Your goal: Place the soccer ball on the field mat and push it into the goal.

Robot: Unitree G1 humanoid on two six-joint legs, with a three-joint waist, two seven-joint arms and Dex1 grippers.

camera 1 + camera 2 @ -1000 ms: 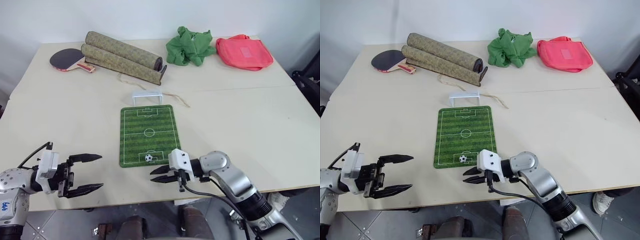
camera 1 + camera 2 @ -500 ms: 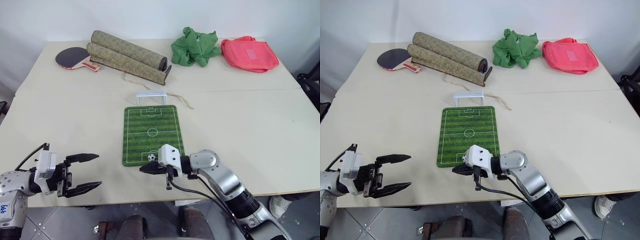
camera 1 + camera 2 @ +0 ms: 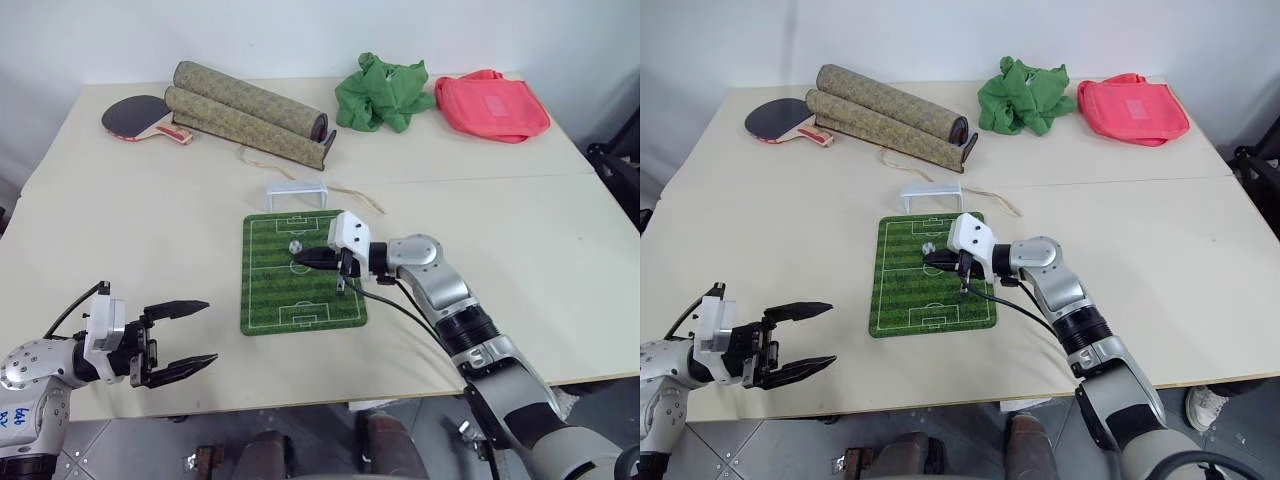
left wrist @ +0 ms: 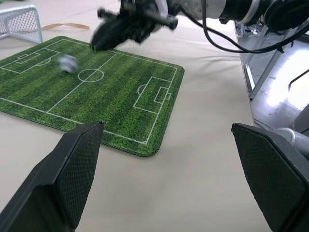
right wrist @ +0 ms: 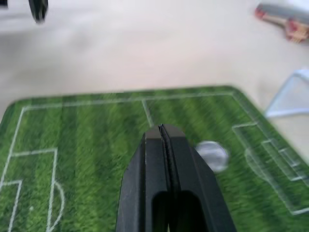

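Risking a wide miss of the goal (image 3: 296, 193): closed, empty right pincer (image 3: 307, 259) is nudging the soccer ball (image 3: 296, 246) up the middle of the field mat (image 3: 270, 300).

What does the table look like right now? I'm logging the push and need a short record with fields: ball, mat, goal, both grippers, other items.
ball: soccer ball on the mat, between centre circle and the goal-side box
mat: field mat flat on the table
goal: goal just past the mat's far end, nothing in it
right gripper: right gripper shut, over the mat just behind the ball
left gripper: left gripper open, off the mat near the table's front edge
other items: paddle, rolled mat, green cloth, pink bag
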